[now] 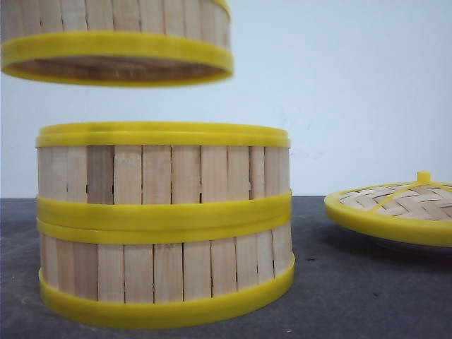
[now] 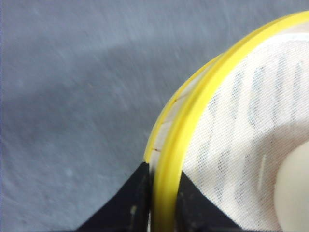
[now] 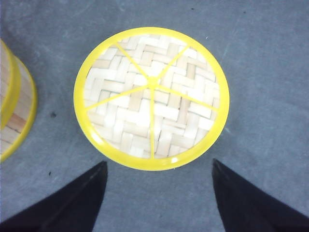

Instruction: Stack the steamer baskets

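- Left end effector [image 2: 163, 205] clamped on the yellow rim of the raised steamer basket [image 1: 116, 42], one finger [image 2: 128, 205] outside the wall, the other inside.
- Raised basket held level in the air, opening upward, above and apart from two stacked steamer baskets [image 1: 164, 222] upright on the table [image 1: 353, 289].
- Right end effector [image 3: 159, 193] spread wide, gripping nothing, hanging over the table with the woven lid [image 3: 151, 96] just beyond its fingertips.

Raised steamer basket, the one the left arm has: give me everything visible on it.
The raised steamer basket is round and shallow, with pale vertical wooden slats and a yellow plastic bottom rim; its top is cut off in the front view. It hangs level above the two-basket stack, offset left, a clear gap between them. The left gripper is clamped on its yellow top rim. Inside, a white mesh liner and a pale rounded object show.
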Controlling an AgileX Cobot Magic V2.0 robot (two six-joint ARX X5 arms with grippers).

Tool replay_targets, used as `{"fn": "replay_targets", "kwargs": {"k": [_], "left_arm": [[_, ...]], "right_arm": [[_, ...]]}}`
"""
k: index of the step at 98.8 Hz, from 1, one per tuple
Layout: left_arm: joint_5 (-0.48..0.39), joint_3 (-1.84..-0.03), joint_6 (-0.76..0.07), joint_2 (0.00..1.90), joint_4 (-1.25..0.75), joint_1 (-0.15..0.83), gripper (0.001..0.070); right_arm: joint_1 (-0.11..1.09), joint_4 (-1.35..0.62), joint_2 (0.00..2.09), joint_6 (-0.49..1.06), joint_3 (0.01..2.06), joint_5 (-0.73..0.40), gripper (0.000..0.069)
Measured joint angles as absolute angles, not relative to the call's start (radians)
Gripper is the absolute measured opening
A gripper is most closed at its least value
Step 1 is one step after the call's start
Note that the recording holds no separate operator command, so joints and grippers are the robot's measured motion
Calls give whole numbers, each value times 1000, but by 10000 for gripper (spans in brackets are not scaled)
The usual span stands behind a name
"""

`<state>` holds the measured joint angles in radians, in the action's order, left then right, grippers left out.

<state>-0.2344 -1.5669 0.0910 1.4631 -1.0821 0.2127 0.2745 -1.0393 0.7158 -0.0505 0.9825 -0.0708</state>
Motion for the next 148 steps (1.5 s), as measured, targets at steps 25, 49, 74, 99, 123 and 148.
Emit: {"fn": "replay_targets", "kwargs": {"k": [25,49,74,99,123,148], "left_arm": [[-233,-1424,92,1463,-1052,302,30],[-241,-1385,81,1463,-967,339,30],[-242,-1385,59,1467,-931,357,30],[-244,-1385,56,1508,-909,356,30],[-245,-1385,52,1512,-908,356,30],[-245,-1385,51,1513,-907,359,35]], "right_arm": [[274,-1034,717,-51,982,-71,421],[274,-1033,718,-51,982,-71,421],[275,-1033,718,-51,982,-52,421],[274,-1033,718,-51,982,-52,421],[275,-1034,718,-51,982,-52,421],[275,-1034,718,-51,982,-52,421]]}}
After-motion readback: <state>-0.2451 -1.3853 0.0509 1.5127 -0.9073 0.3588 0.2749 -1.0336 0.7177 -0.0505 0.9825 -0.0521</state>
